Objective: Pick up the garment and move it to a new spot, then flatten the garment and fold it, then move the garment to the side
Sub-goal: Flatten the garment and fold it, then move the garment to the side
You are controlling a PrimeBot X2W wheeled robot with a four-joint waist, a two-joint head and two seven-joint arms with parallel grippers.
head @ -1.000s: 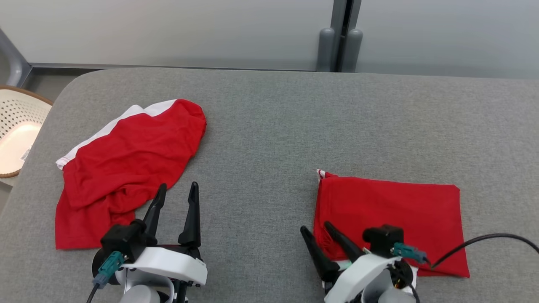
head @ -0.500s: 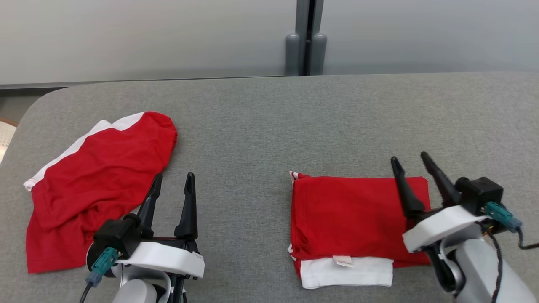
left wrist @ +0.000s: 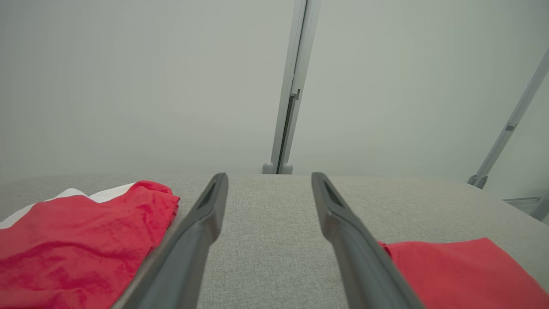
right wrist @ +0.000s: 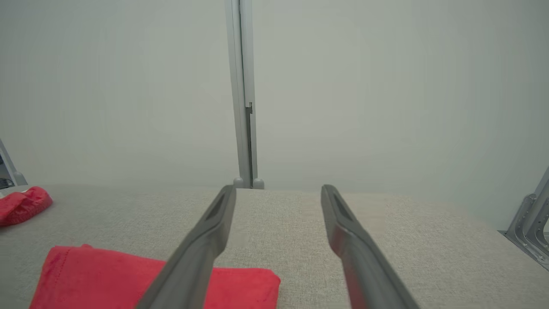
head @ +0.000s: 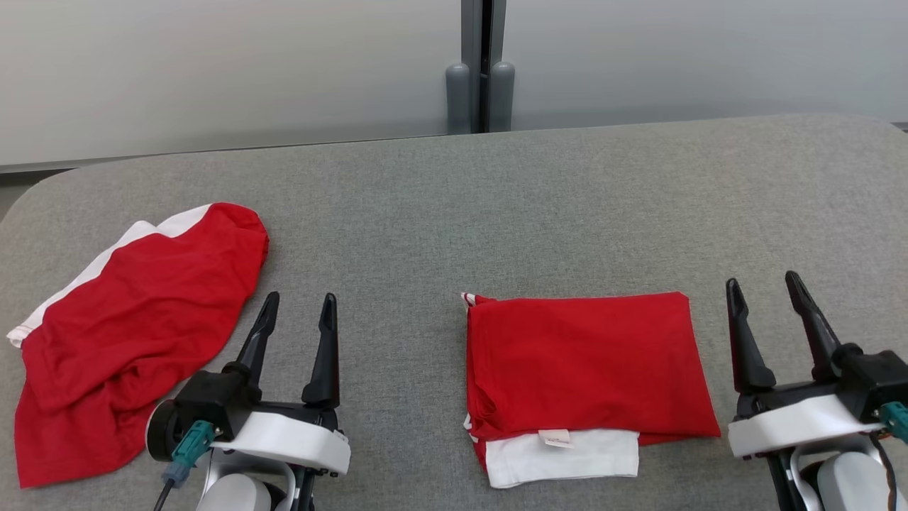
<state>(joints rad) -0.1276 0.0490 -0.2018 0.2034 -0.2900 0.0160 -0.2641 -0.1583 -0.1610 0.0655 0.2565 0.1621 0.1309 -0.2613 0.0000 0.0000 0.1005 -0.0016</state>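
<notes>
A crumpled red garment [head: 135, 333] with a white band lies at the left of the grey padded table [head: 454, 213]. It also shows in the left wrist view as the crumpled garment [left wrist: 77, 240]. A second red garment [head: 582, 369] lies folded into a rectangle at centre right, a white layer with a label at its near edge. My left gripper [head: 299, 299] stands open over bare table just right of the crumpled garment. My right gripper [head: 760, 280] stands open, just right of the folded garment [right wrist: 107, 279]. Both are empty.
A pale wall with a grey vertical post [head: 481, 71] runs behind the table's far edge. The table's rounded corner [head: 21, 206] is at the far left. A metal frame [right wrist: 527, 214] stands off the table's right end. Bare grey surface lies between the two garments.
The head camera has swung right. My right gripper has moved from over the folded garment's near left part to bare table on its right, uncovering the white layer. The left gripper has shifted a little to the right.
</notes>
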